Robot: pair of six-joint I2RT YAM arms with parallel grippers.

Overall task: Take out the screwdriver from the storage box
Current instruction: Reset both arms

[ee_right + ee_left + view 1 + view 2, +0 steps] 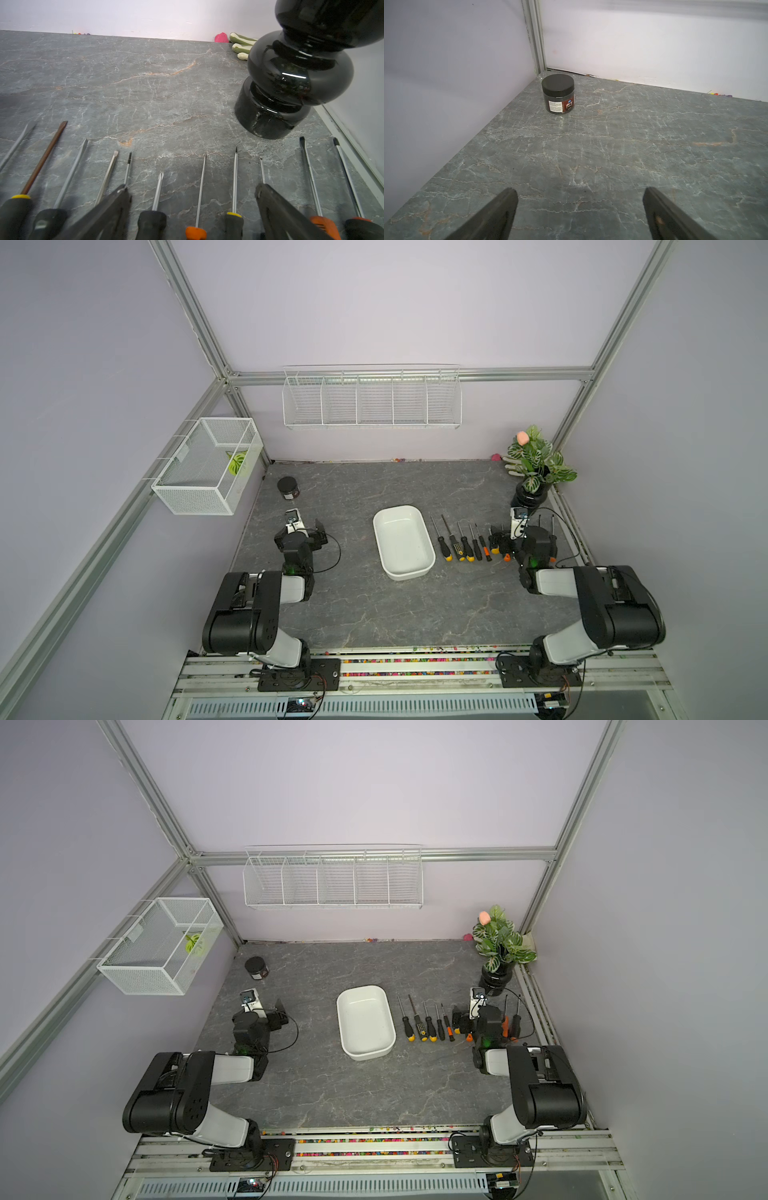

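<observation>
**Beside the storage box [402, 543], a row of screwdrivers [456, 546]**

To the right of the storage box, the screwdrivers lie side by side on the grey table [374, 614], outside the tub. The tub's white floor shows bare. The right gripper [191, 187] hangs over their handles, jaws wide apart, gripping nothing. Left of the box, the left gripper [579, 191] is likewise spread. Far left, a mesh basket [195, 493] holds a green leaf [236, 463].

Lilac walls [374, 302], grey marbled tabletop [353, 605]

Soft even light, faint shadows, wide-angle edge distortion.
</observation>
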